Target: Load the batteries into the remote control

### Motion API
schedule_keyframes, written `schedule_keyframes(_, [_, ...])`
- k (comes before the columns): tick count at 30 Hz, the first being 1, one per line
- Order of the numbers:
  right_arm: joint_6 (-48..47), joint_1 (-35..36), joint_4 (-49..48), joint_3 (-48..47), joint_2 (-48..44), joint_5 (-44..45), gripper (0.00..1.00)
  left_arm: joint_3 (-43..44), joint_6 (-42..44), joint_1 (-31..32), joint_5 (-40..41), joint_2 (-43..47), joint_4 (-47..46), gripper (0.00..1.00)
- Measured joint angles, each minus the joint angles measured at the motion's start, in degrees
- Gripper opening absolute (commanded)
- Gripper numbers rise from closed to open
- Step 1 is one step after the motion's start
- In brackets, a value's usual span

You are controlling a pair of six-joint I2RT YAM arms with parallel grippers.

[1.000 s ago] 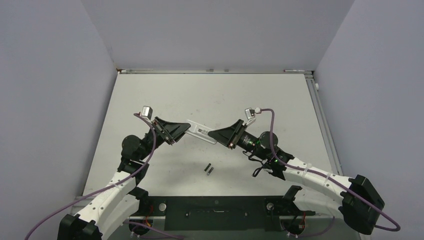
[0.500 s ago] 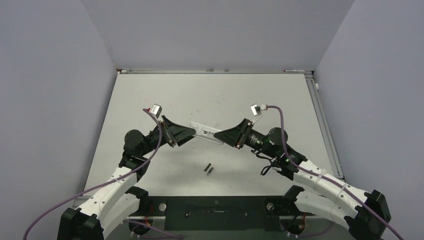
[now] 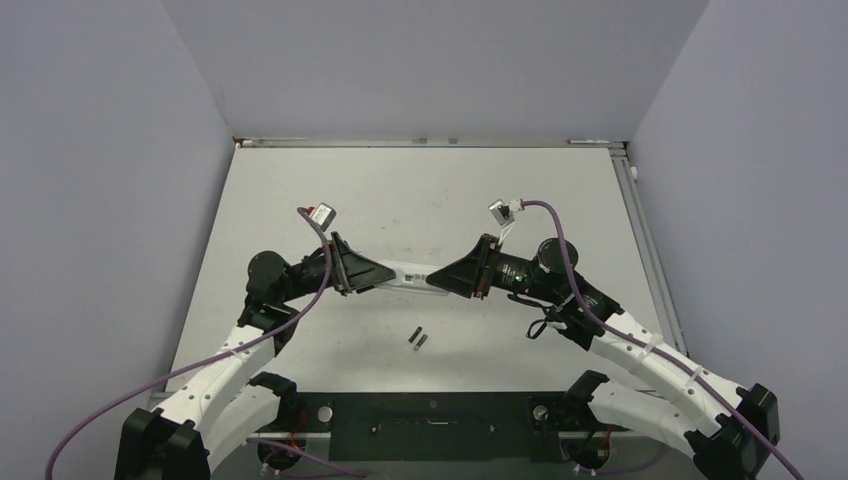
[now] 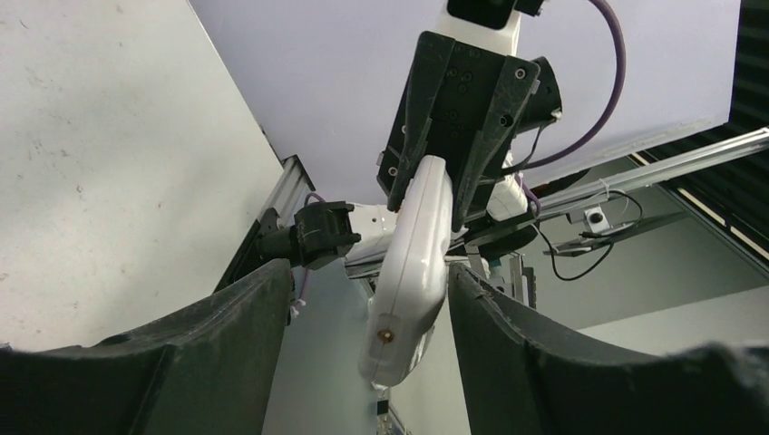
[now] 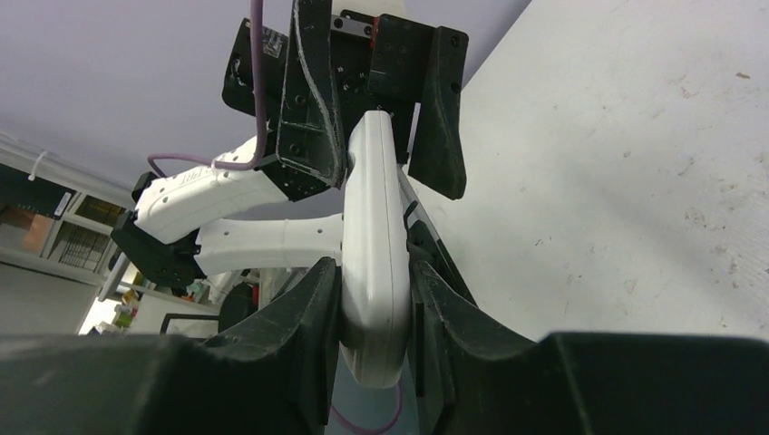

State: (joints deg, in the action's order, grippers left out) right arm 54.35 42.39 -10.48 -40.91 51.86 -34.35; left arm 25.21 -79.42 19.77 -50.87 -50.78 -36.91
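- Holds the remote control (image 3: 410, 274) in the air above the counter (image 3: 500, 190), roughly level, between the 2 arms.
- Clamps 1 end of it in the right gripper (image 5: 376, 272), with the fingers (image 5: 304, 308) pressed tight against both sides in the right wrist view.
- Brackets the other end with the left gripper (image 4: 367, 272), spread wide, with a clear gap on only the left side of the white body in the left wrist view.
- Leaves the batteries (image 3: 418, 338), 2 of them, lying side by side on the counter, nearer the arm bases than the raised remote and well apart from both grippers.
- Shows no battery in or at the remote. Cannot tell the state of the battery slot from these views, nor which face points up.
- Judged progress: early.
- Done so far: remote lifted and carried by 1 gripper alone.
- Left to do: presenting the slot, picking up each of the 2 batteries, and seating both inside the remote.
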Motion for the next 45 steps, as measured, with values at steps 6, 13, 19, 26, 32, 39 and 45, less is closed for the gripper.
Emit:
schedule_keyframes(6, [-0.4,0.0,0.3,-0.3,2.1,-1.9,0.08,0.0,0.2,0.7,-3.0,-0.1,-1.6,0.49])
schedule_keyframes(13, [0.2,-0.1,0.0,-0.3,2.7,-2.7,0.08,0.0,0.1,2.0,-4.7,-0.1,-3.9,0.41])
schedule_keyframes(19, [0.9,-0.1,-1.3,-0.3,2.7,-3.5,0.08,0.0,0.0,3.0,-4.9,-0.1,-4.8,0.3])
schedule_keyframes(26, [1.7,-0.4,-1.9,-0.3,2.6,-4.1,0.08,0.0,-0.7,3.1,-4.9,-0.5,-6.8,0.29])
schedule_keyframes(32, [1.7,-1.0,-1.6,-0.3,1.6,-4.1,0.08,-0.1,-2.6,3.4,-4.9,-0.7,-9.3,0.39])
schedule_keyframes(39, [1.8,-1.2,-1.5,0.3,0.3,-4.0,0.08,-0.1,-4.3,3.5,-5.0,-0.9,-11.5,0.39])
schedule_keyframes(45, [2.1,-1.2,-2.3,0.7,0.1,-4.1,0.08,-0.2,-5.2,3.5,-5.0,-1.3,-12.9,0.35])
